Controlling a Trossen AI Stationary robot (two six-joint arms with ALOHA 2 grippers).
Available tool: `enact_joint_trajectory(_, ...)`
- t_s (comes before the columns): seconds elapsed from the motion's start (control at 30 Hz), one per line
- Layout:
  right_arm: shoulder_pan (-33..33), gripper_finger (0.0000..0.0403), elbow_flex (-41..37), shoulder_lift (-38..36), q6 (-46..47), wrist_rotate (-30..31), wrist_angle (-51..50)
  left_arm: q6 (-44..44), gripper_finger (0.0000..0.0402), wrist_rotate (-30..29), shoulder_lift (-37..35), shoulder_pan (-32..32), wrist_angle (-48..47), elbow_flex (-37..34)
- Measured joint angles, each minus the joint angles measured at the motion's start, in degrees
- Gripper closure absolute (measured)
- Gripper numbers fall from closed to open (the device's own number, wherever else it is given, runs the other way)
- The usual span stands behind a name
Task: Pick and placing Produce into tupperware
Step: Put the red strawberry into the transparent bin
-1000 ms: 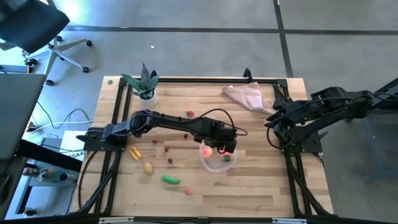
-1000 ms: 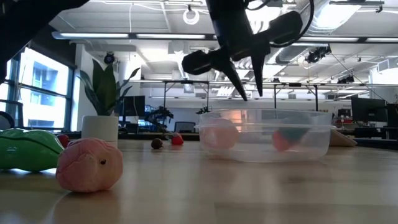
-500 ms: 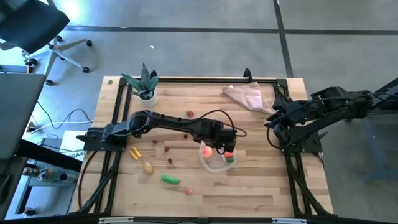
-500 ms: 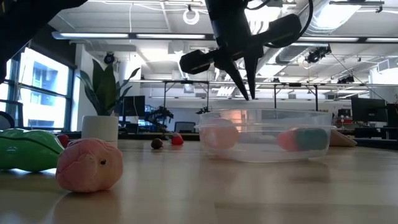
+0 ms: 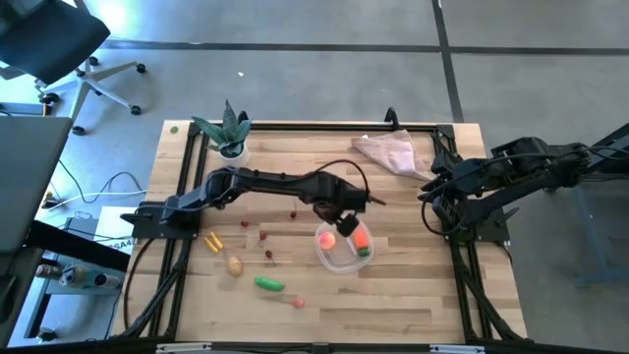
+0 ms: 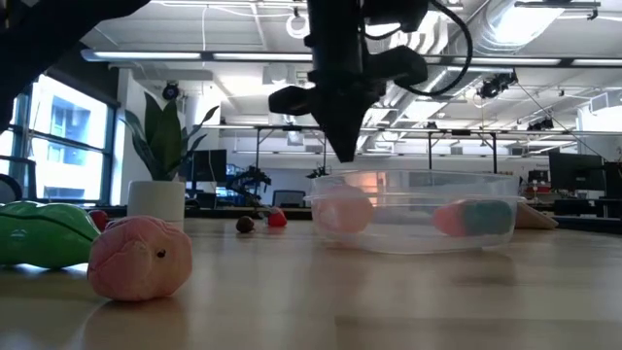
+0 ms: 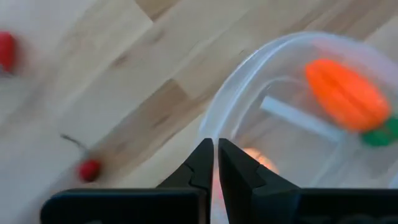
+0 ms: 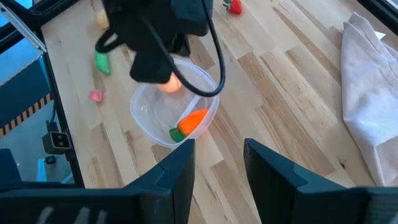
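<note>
Left gripper [image 7: 214,163] has closed, holding nothing, and has moved from above the tub's [image 5: 339,258] middle to its rim. Inside the tub lie the carrot [image 5: 361,236] and a pink piece [image 5: 327,239]. Right gripper [image 8: 217,163] waits part open at the table [image 5: 413,295] edge. A pod [image 5: 269,284], potato [image 5: 235,265], cloth [image 5: 388,152] and plant [image 5: 228,131] lie around; an office shows behind.

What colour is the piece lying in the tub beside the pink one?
Orange with a green end: the carrot in the tupperware. It shows best in the left wrist view.
</note>
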Motion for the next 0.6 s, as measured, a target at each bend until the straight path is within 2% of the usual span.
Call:
enact_joint_trajectory(0.1,0.0,0.0272,0.0,0.0,0.0,0.0,0.0,3.9,0.0399,1.4,-0.5,1.4,-1.7,0.0)
enact_joint_trajectory(0.37,0.0,0.0272,0.0,0.0,0.0,0.0,0.0,5.2,0.04,1.5,-1.3,4.7,-1.8,0.0)
enact_joint_trajectory(0.47,0.0,0.0272,0.0,0.0,0.0,0.0,0.0,11.2,0.04,0.9,-1.5,5.9,-1.1,0.0)
enact_joint_trajectory(0.6,0.0,0.0272,0.0,0.0,0.0,0.0,0.0,21.0,0.04,-3.5,-1.3,7.1,-1.2,0.0)
